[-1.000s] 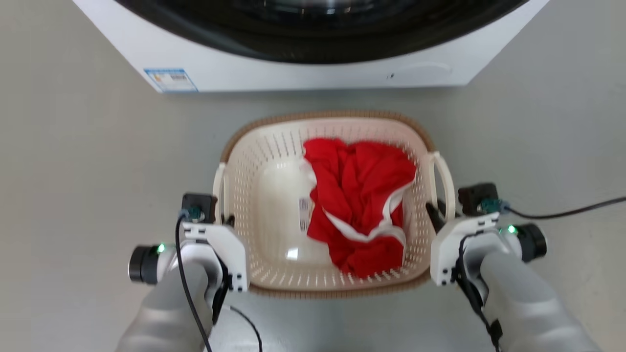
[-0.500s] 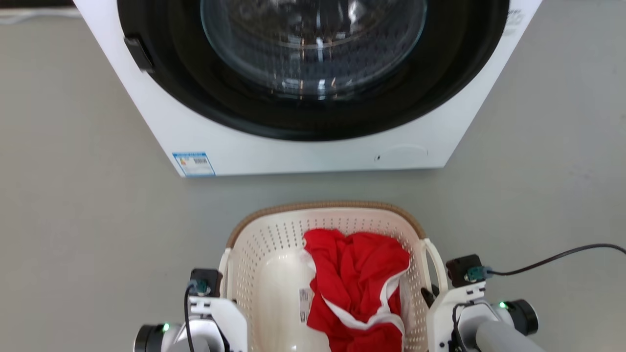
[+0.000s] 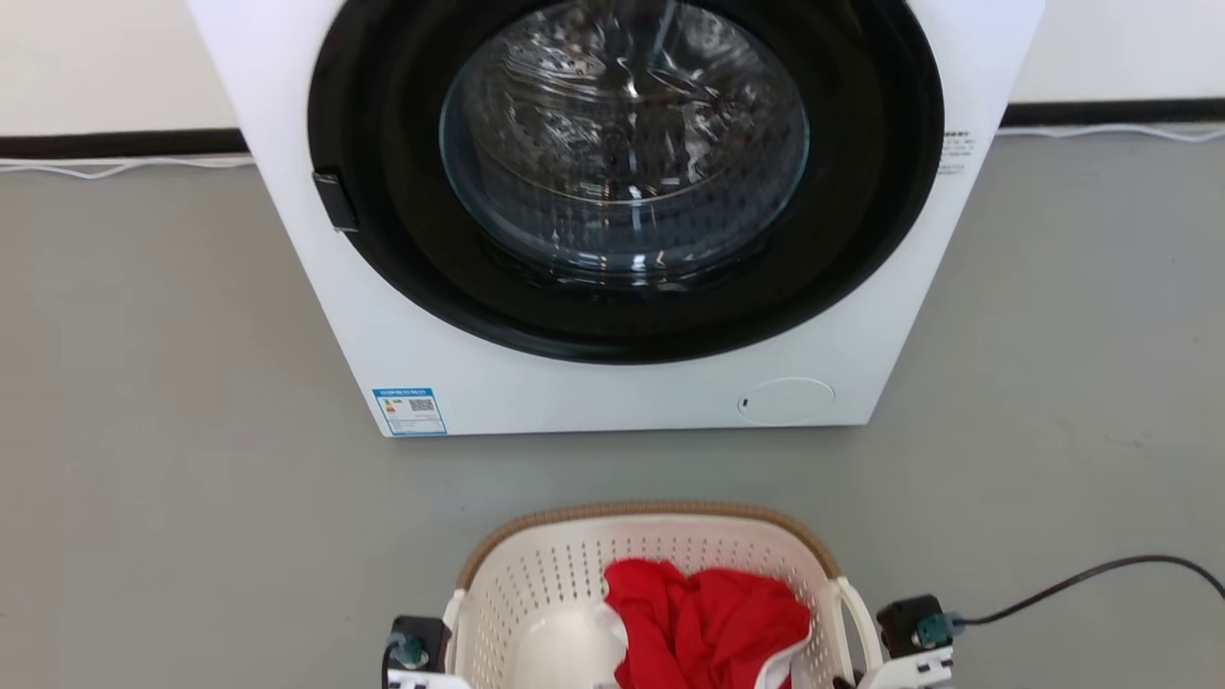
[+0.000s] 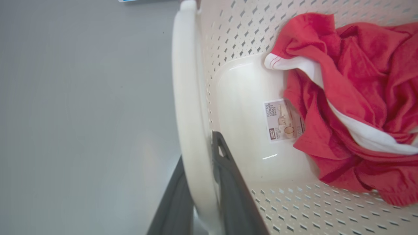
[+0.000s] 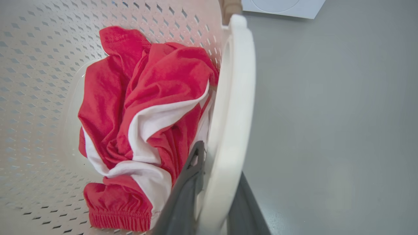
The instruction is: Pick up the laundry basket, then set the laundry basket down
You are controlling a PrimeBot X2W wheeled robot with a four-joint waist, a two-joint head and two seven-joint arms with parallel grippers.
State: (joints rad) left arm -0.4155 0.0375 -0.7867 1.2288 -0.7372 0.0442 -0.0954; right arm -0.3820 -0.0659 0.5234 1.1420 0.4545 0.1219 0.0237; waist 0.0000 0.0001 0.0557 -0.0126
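The big white front-loading washing machine (image 3: 612, 383) stands ahead. In front of it, apart, is the small cream-white perforated plastic laundry basket (image 3: 536, 593), its handle-to-handle line running across me. My left fingers (image 4: 228, 176) clamp its left loop handle (image 4: 186, 98), my right fingers (image 5: 187, 182) the right loop handle (image 5: 235, 98), equally near.
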